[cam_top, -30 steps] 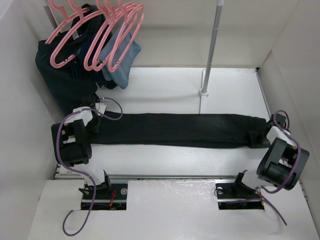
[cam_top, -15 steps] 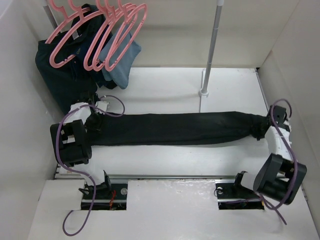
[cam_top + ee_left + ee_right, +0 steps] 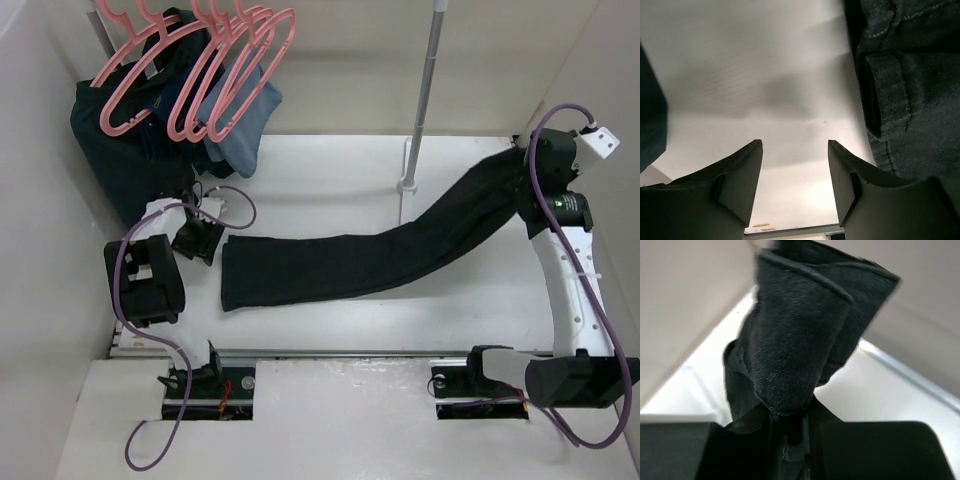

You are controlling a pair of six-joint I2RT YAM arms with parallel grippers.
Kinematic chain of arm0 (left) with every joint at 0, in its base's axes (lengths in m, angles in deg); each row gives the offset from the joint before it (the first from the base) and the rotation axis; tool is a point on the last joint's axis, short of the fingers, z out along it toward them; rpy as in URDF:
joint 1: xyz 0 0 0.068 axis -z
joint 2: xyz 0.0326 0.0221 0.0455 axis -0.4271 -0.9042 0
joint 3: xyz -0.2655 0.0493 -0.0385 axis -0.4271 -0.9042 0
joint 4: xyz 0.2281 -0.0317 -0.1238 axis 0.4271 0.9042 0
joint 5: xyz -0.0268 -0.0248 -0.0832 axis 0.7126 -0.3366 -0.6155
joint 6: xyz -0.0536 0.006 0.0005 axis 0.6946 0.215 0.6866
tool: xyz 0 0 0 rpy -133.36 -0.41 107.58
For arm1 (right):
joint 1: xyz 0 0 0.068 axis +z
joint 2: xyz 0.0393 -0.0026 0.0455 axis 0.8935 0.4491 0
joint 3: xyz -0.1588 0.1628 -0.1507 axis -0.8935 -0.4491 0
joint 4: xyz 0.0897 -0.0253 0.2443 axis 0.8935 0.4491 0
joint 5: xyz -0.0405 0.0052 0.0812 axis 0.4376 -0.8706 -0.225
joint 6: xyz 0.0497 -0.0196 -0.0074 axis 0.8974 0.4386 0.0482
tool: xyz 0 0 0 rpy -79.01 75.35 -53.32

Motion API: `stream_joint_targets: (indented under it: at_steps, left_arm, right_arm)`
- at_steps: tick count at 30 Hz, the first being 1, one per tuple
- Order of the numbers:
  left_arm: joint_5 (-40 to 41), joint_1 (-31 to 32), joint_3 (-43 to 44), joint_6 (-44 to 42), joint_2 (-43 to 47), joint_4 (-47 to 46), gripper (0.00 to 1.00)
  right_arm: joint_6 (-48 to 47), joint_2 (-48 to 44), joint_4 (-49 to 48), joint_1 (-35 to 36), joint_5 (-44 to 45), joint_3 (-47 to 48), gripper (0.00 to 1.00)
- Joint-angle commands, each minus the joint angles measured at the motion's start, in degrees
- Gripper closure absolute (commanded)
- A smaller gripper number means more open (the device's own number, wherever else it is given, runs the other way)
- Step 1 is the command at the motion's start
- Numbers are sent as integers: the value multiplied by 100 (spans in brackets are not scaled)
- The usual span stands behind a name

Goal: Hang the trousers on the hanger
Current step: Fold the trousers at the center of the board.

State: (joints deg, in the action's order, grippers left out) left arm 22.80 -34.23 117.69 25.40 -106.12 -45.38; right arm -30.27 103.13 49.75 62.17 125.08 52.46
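The black trousers (image 3: 380, 255) lie folded lengthwise across the table. My right gripper (image 3: 522, 172) is shut on their leg ends and holds that end raised at the far right; the cuffs (image 3: 805, 350) bunch above its jaws in the right wrist view. The waistband end (image 3: 235, 275) rests on the table, and shows in the left wrist view (image 3: 900, 85). My left gripper (image 3: 205, 243) is open and empty just left of the waistband, also seen in its own view (image 3: 795, 150). Several pink hangers (image 3: 215, 70) hang at the far left.
A dark navy garment (image 3: 130, 150) and a light blue cloth (image 3: 245, 125) hang under the hangers. A metal pole (image 3: 425, 90) stands on a base at the back middle. White walls close in on both sides.
My right gripper has lifted the leg ends up and toward the far right. My left gripper has let go of the waistband, which slid right on the table.
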Motion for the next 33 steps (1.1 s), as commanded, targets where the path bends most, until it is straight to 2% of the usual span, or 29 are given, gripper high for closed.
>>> stream_joint_targets:
  at_steps: [1,4,5,8,9,12,14,18,22,24,26,28,30,33]
  left_arm:
    - [-235,95,161,-20,17,281,48]
    - [-393,157,161,33,17,281,48]
    - [-446,209,109,33,17,281,48]
    - [-551,332,56,85,17,334,48]
    - [-552,333,56,138,17,282,48]
    - [-736,394,3,138,-35,281,48]
    - [-824,516,-50,138,-175,281,48]
    - [-877,640,-164,138,-474,89,48]
    - [-824,693,-278,208,-729,-122,49]
    - [-824,693,-278,261,-799,-123,49]
    - [-824,746,-278,261,-852,-123,49]
    - [-824,746,-225,261,-905,-123,49]
    - [-745,746,-173,314,-1028,-123,49]
    - [-614,746,-111,367,-1081,-123,50]
  right_arm:
    - [-953,-143,-257,-219,1050,324,100]
    - [-1455,-135,-319,761,1822,500,100]
    - [-1534,-65,-319,1670,2443,552,100]
    - [-1535,497,-397,3230,3255,553,100]
    - [-1387,690,-398,4148,3319,553,100]
    - [-387,1560,-293,5392,2970,859,100]
    - [315,2272,-293,5817,2697,1105,100]
    - [1073,3599,-74,6503,2291,1931,100]
    - [1093,4751,102,6680,1502,2714,100]
    - [1093,5146,156,6732,1395,2900,100]
    - [1022,5210,156,6846,1281,2900,100]
    - [638,5201,-256,6978,1132,2778,100]
    - [112,4930,-1017,7250,1078,2244,100]
    - [-216,4630,-1548,7453,1209,1723,100]
